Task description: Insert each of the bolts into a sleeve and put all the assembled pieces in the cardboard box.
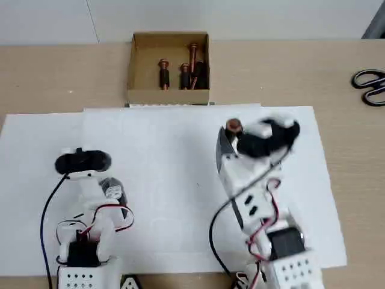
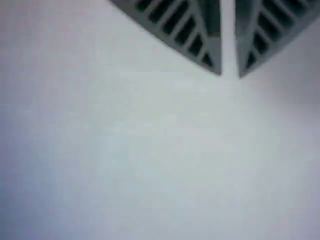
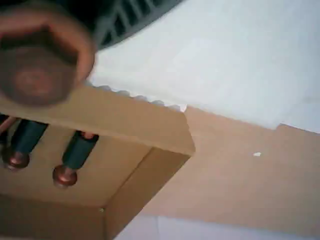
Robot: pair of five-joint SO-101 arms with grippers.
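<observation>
My right gripper [image 1: 231,136] is shut on a bolt whose copper head [image 1: 233,125] sticks up, a short way in front of the cardboard box [image 1: 137,66]. In the right wrist view the copper head [image 3: 36,70] looms close before a grey finger [image 3: 127,17], with the box's near wall [image 3: 125,122] below. Whether a sleeve sits on this bolt is hidden. Three bolts in dark sleeves [image 1: 163,73] [image 1: 184,76] [image 1: 195,63] lie inside the box; two of them [image 3: 75,155] [image 3: 22,145] appear from the wrist. My left gripper [image 1: 112,190] [image 2: 230,74] hangs shut and holds nothing, low over the white paper at the near left.
A large white paper sheet [image 1: 162,180] covers the table's middle, and its far edge meets the box. Black-handled scissors [image 1: 369,84] lie at the far right on the bare wooden table [image 1: 54,72]. Cables trail from both arm bases at the near edge.
</observation>
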